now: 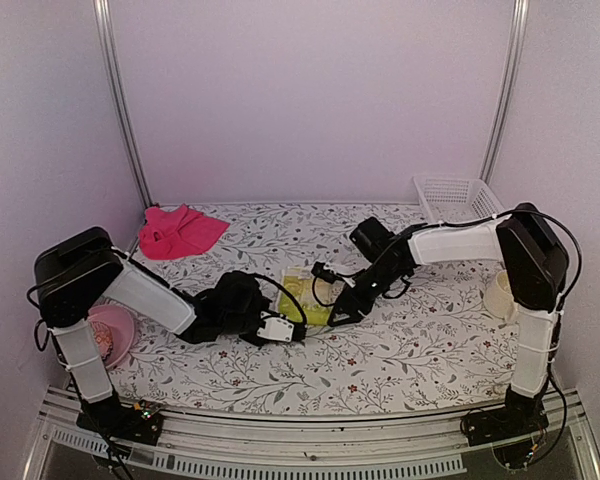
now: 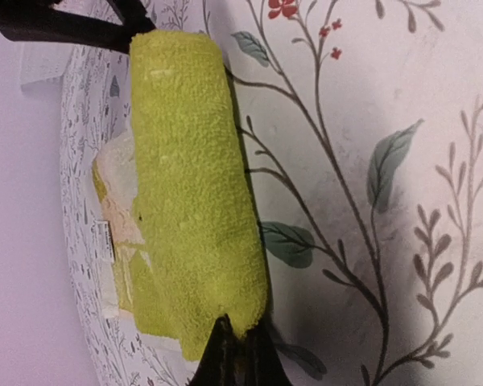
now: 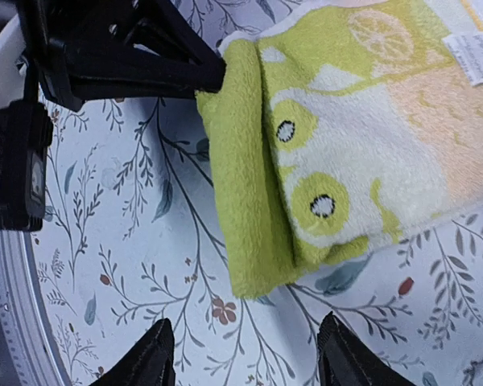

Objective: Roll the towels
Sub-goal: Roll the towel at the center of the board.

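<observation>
Left gripper (image 2: 237, 331) pinching rolled yellow-green towel (image 2: 193, 185), right gripper (image 3: 244, 331) spread apart, pink bowl (image 1: 128, 322), contents unclear

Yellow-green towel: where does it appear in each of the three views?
Top external: yellow-green towel near the picture's centre.
Left wrist: centre-left, rolled, running top to bottom.
Right wrist: upper right, rolled edge on its left.
Shared landmark: the left gripper, shut on the roll's end.
</observation>
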`<state>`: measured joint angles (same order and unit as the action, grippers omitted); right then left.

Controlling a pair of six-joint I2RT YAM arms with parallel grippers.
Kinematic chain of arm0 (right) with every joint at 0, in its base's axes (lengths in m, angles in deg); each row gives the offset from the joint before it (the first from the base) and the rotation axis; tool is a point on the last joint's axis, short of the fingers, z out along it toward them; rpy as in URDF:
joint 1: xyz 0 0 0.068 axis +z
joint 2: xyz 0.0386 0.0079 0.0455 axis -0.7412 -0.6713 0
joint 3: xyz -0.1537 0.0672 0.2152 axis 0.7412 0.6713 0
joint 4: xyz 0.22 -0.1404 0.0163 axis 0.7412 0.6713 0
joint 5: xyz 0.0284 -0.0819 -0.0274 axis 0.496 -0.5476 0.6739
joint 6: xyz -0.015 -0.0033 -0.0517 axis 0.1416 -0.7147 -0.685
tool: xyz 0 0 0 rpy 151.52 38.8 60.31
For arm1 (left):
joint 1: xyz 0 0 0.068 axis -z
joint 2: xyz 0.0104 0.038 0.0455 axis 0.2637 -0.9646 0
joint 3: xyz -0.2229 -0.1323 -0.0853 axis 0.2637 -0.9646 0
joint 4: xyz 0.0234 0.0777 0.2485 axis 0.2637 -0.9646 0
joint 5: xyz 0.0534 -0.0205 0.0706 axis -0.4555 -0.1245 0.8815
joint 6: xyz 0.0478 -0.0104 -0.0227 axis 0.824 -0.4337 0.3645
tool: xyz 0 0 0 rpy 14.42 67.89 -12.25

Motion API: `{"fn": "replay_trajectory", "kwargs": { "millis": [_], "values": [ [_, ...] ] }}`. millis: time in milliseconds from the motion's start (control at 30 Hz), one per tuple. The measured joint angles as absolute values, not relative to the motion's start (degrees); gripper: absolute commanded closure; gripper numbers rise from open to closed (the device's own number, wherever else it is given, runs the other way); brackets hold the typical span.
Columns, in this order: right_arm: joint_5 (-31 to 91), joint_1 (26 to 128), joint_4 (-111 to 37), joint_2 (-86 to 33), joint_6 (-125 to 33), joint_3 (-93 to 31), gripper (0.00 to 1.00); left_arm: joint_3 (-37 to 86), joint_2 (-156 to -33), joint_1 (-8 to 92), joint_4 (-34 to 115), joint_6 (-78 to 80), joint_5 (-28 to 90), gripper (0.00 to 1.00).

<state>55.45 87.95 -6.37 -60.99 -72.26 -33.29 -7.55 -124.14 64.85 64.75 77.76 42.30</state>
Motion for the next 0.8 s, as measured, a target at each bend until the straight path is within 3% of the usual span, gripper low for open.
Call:
{"fn": "replay_trajectory", "kwargs": {
  "millis": [367,800],
  "values": [
    [36.56,98.48,-35.31,-39.02,-82.56,-3.3,0.32,3.6,-121.67,60.39,37.23,69.3,27.22,1.0],
    [20.12,108.6,-59.83,-45.89,-99.26,2.08,0.33,15.05,-126.65,56.31,17.36,65.82,14.54,1.0]
  ]
}}
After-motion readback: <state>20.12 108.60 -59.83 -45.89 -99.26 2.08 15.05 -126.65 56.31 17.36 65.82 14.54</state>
